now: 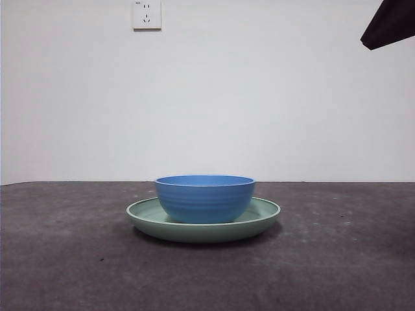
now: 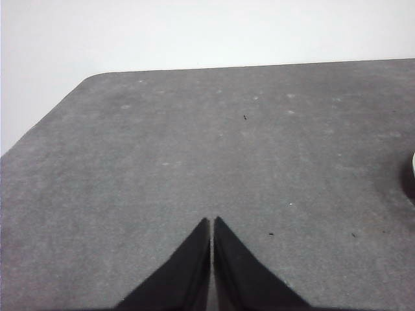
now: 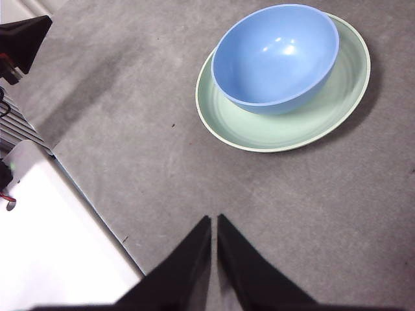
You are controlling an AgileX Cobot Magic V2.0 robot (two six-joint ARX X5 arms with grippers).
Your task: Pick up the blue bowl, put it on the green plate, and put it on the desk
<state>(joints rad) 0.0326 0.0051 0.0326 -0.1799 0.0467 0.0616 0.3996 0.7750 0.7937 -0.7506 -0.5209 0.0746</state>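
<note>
**Blue bowl sits inside the green plate; both arms hang clear**

The blue bowl [image 1: 205,197] stands upright in the green plate [image 1: 262,217], its base resting on the plate's shallow floor, and the plate lies flat on the desk [image 1: 65,259] at the middle of the front view. From the right wrist view the bowl [image 3: 275,55] sits off-centre in the plate [image 3: 279,133], close to one side of the rim, with a wider band of bare plate showing on the opposite side. The bowl's inside holds nothing and shows two bright glints.

The right gripper [image 3: 214,220] hangs above bare desk, well apart from the plate, jaws pressed together to a thin slit and gripping nothing. The left gripper [image 2: 212,221] is likewise closed to a hairline gap over bare desk [image 2: 194,149], with nothing between its jaws.

In the front view a black arm tip [image 1: 389,24] shows at the top corner. A white wall socket [image 1: 146,14] is mounted on the wall behind; its tiny corner marking is too small to read. No other writing or label is visible.
</note>
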